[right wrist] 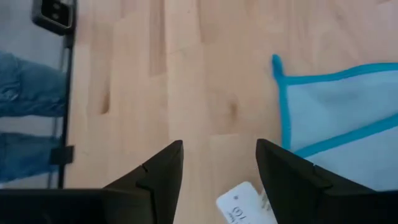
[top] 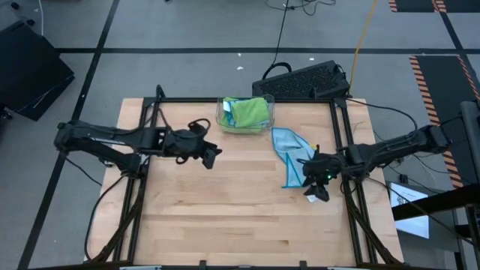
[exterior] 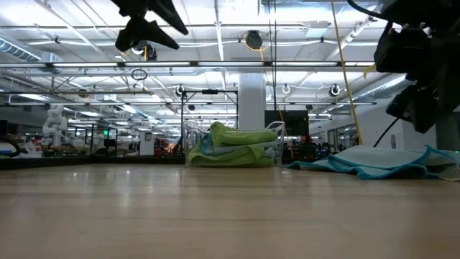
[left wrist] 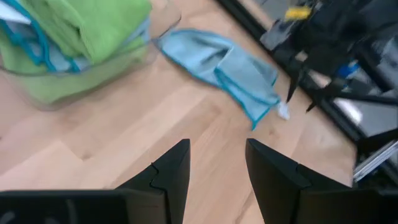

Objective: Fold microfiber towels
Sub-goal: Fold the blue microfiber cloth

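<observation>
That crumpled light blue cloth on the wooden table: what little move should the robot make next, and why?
Probably lower the right gripper onto the light blue microfiber towel's near corner by its white tag and pinch it. The towel lies bunched, not flat, and both grippers stand open and empty, the left gripper hovering mid-table beside the clear plastic bin.

Bare table (top: 225, 217) fills the middle and the six o'clock side. The clear bin (top: 245, 115) blocks twelve o'clock. A blue towel (top: 291, 154) lies at two.
</observation>
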Action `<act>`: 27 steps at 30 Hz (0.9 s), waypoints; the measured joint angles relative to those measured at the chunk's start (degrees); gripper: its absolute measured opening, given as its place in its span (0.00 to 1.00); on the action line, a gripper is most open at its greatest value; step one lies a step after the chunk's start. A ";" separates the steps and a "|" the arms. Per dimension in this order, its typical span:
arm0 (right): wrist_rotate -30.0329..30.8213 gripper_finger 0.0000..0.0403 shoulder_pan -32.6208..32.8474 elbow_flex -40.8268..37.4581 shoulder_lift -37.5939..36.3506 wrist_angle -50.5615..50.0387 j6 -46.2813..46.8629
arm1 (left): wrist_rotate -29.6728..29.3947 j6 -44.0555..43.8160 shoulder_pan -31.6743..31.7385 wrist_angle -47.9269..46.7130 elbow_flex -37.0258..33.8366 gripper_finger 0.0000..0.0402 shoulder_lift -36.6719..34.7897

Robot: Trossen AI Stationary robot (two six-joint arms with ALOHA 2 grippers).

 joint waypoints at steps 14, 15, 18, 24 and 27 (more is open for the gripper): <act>17.84 0.50 8.04 -0.03 -3.12 -8.82 -3.54 | -0.81 0.12 -0.41 5.44 0.02 0.39 4.03; 18.90 0.50 8.27 -0.03 -3.12 -8.48 -3.24 | -0.93 0.22 -0.37 5.38 -0.02 0.39 4.10; 19.26 0.50 8.51 -0.01 -2.44 -6.87 -3.31 | -1.62 1.29 -0.35 5.54 -0.02 0.39 3.97; 18.95 0.49 8.53 -0.03 1.16 -6.61 -3.75 | -5.21 2.70 -0.35 5.40 -0.02 0.39 4.01; 19.32 0.47 8.53 -0.05 3.74 -5.96 -3.86 | -6.63 2.76 -0.35 5.40 -0.02 0.39 4.01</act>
